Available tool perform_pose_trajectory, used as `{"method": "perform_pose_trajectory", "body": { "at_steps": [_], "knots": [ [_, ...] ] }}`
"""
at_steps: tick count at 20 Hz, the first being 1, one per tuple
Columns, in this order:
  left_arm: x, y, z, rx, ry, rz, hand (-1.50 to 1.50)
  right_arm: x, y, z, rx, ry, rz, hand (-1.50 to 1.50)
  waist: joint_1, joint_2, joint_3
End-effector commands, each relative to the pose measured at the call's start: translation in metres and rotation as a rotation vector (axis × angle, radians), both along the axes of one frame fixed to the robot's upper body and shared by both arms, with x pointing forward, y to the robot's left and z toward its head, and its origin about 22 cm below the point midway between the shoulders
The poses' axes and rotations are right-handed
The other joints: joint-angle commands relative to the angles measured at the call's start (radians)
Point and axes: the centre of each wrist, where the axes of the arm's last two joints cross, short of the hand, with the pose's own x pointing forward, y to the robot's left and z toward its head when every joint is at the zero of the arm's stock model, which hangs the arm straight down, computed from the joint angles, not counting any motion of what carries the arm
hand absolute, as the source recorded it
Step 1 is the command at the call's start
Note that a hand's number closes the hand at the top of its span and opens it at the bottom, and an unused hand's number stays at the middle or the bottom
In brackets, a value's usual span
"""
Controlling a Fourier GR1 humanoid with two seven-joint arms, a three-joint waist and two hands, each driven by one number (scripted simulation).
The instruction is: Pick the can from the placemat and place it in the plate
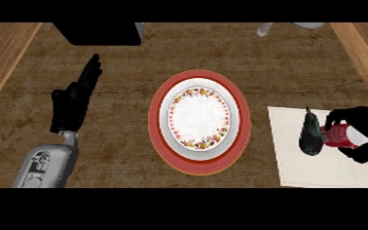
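Nearest the viewer, at the lower left, a grey forearm point(45, 165) rises from the bottom edge and ends in the black left hand point(69, 108). Its fingers point(90, 75) are straight and point up and slightly right, grasping nothing; the hand rests above the brown table point(115, 141), well apart from everything else.

At the lower right, a pale placemat point(316, 168) lies on the table and runs off the right edge. On it lies a red and white can point(339, 136) on its side, one end pointing left. The black right hand point(354, 122) comes in from the right edge and its fingers are curled round the can, covering its top and far side (whether the can is lifted or touching the mat cannot be told). Just left of the can, also on the placemat, lies a dark green, elongated item point(310, 134) with a pointed upper end.

In the middle of the table sits a white plate point(179, 126) with a floral band near its rim, resting on a larger red disc point(159, 146) edged in orange.

Farthest away, along the top edge, a black box shape point(101, 33) shows at the left and part of a pale object point(287, 27) at the right.
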Motion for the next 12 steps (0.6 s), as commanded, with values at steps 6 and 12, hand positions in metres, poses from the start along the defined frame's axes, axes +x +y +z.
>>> {"method": "perform_pose_trajectory", "body": {
  "at_steps": [6, 12],
  "knots": [
    [-0.008, 0.005, -0.012, -0.002, 0.020, 0.030, 0.00, -0.044, 0.043, -0.031, -0.018, -0.113, -0.452, 1.50, -0.040, -0.009, 0.000],
    [-0.004, 0.014, -0.002, -0.004, 0.014, 0.058, 0.00, -0.061, 0.068, 0.024, 0.139, -0.495, -0.430, 1.50, -0.045, -0.009, 0.001]
  ]
}}
